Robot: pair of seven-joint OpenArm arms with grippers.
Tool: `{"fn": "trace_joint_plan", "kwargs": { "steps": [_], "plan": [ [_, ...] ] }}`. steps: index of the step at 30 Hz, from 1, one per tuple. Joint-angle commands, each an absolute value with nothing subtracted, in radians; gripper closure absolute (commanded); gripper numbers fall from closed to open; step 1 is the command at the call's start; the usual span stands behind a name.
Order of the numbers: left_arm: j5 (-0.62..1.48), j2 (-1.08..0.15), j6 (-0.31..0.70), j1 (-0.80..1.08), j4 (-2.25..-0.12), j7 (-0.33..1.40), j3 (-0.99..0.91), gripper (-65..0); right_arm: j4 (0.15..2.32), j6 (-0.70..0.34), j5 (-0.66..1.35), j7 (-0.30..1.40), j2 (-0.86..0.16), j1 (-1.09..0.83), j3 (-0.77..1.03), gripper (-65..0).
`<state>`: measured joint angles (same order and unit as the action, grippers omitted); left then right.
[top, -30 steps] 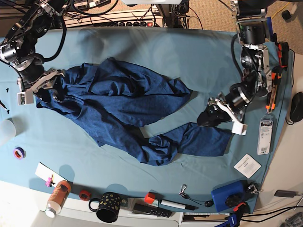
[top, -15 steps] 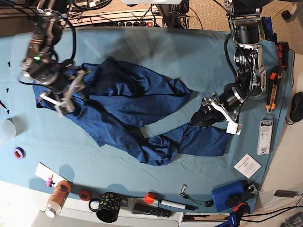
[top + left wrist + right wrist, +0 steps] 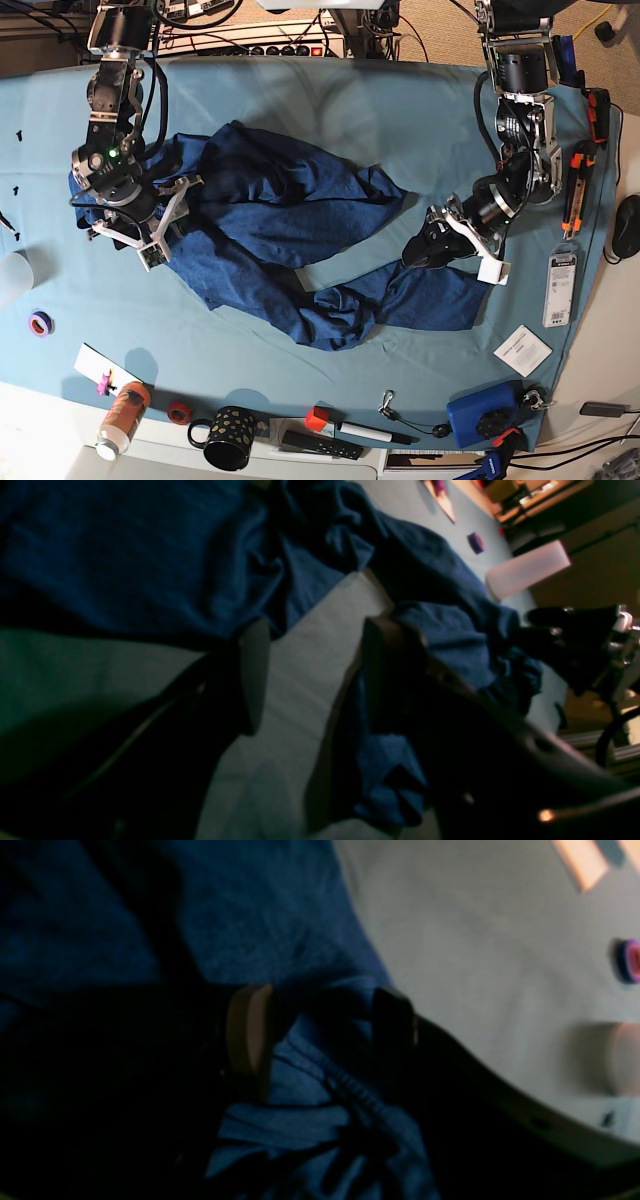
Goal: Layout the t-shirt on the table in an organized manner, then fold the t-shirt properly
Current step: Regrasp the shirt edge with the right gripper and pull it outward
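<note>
**Both jaws closed in on the crumpled shirt, nothing gripped yet**

Over the last second my right arm swung in from the 9 o'clock edge of the desk (image 3: 380,110) and came to hang right over the t-shirt (image 3: 290,230) at its 9 o'clock end. My left jaws crept only slightly, towards the tail of fabric that trailed out to 4 o'clock. The shirt itself had barely shifted, so I judged the laying-out had hardly begun and that this was an approach to two fresh grasp points.

Both pairs of jaws stood partly open. In the right wrist view a ribbed edge (image 3: 345,1080), probably the collar or a hem, ran through the gap between my right jaws, but they had not clamped on it. My left jaws hung mostly over bare teal cloth, with a bunched fold just beside one finger.

The t-shirt lay across the middle of the desk, twisted into a rough V: a broad mass from 9 to 2 o'clock, and a narrower rope-like band doubling back towards 4 o'clock. It was dark navy, heathered, soft and limp, heaped in deep rounded folds. The desk's cloth was smooth and matte. I judged the fabric would drag and stretch rather than slide flat.
</note>
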<state>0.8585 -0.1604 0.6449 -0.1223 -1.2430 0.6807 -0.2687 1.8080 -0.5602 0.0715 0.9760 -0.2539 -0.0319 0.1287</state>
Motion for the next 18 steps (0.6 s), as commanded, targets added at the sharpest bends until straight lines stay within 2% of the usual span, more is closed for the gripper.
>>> {"fn": "trace_joint_plan", "kwargs": {
  "steps": [1, 5, 6, 8, 9, 12, 18],
  "plan": [
    [0.883, -0.167, 0.657, -0.141, -1.259, 0.665, -0.271, -29.1, 1.804, -0.556, 0.076, 0.964, -0.263, -0.010, 0.132, -30.9],
    [0.883, -0.167, 0.657, -0.141, -1.259, 0.665, -0.271, -29.1, 1.752, -0.564, 0.110, 0.965, -0.263, -0.005, 0.132, -29.3],
    [0.883, -0.167, 0.656, -0.141, -1.259, 0.664, -0.271, -29.1, 1.752, -0.564, 0.112, 0.965, -0.263, -0.005, 0.132, -24.0],
    [0.883, -0.167, 0.656, -0.141, -1.259, 0.662, -0.271, -29.1, 1.752, -0.564, 0.112, 0.963, -0.263, 0.004, 0.132, -5.7],
    [0.883, -0.167, 0.657, -0.141, -1.259, 0.661, -0.271, -29.1, 1.752, -0.564, 0.112, 0.963, -0.263, 0.014, 0.132, 0.0],
    [0.883, -0.167, 0.656, -0.141, -1.259, 0.661, -0.271, -29.1, 1.752, -0.552, 0.064, 0.928, -0.264, 0.068, 0.132, 0.0],
    [0.883, -0.167, 0.656, -0.141, -1.259, 0.662, -0.271, -29.1, 1.752, -0.397, -0.044, 0.875, -0.266, 0.235, 0.133, 0.0]
  ]
}}
